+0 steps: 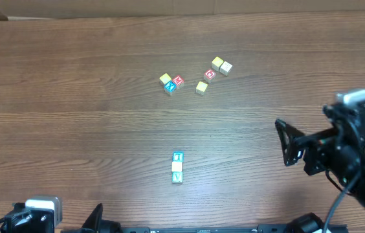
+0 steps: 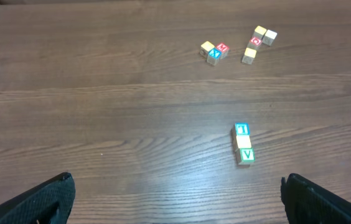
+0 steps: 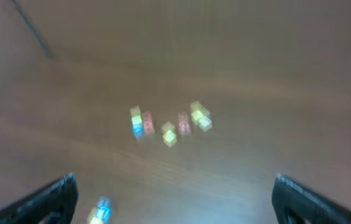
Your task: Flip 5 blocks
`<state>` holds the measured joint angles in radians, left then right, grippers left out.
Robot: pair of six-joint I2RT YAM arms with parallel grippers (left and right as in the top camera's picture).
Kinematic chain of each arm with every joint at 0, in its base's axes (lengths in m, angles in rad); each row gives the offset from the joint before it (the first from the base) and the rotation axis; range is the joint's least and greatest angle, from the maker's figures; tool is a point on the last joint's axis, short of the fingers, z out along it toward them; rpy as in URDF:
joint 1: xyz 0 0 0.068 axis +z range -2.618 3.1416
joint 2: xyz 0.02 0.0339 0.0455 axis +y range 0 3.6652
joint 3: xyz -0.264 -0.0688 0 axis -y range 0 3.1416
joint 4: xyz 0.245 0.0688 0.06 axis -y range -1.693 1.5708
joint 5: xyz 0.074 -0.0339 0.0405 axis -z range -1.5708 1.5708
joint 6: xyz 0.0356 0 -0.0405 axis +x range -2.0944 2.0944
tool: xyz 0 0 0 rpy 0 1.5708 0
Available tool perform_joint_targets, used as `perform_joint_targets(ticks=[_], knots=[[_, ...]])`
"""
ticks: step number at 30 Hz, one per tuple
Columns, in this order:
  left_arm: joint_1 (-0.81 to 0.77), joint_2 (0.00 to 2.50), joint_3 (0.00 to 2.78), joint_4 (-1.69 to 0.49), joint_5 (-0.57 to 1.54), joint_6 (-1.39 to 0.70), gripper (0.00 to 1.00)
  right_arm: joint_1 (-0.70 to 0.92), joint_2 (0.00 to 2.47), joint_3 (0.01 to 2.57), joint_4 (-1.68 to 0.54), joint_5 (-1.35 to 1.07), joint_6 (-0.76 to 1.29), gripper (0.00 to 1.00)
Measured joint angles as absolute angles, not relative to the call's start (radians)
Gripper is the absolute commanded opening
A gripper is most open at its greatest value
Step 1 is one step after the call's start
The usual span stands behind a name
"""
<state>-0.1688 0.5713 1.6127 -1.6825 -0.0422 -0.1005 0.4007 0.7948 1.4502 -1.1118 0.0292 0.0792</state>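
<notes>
- what's closest to you?
- my left gripper [image 2: 177, 186], fingers spread wide, empty. my right gripper [image 3: 174, 183] is released too, hanging empty above the table [image 1: 72, 97].
- and the blocks [image 1: 177, 167]?
- i see a row of three [image 2: 243, 144] mid-table, touching end to end: teal, cream, green. farther back sit a trio [image 1: 171, 82] and four more [image 1: 210, 74] loosely grouped beside it. both grippers are well apart from them.
</notes>
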Motion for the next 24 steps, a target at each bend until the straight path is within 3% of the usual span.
perform_joint_targets(ticks=[9,16,24], knots=[[-0.169,0.571,1.612,-1.682,-0.046,-0.101,1.0,0.368,0.345,0.834,-0.531,-0.09,0.077,1.0],[-0.169,0.571,1.612,-1.683,-0.049,-0.1,1.0,0.183,0.108,0.341,-0.134,-0.319,0.078,1.0],[-0.169,0.571,1.612,-1.683,-0.049,-0.1,1.0,0.059,0.034,0.148,-0.052,-0.376,0.08,1.0]])
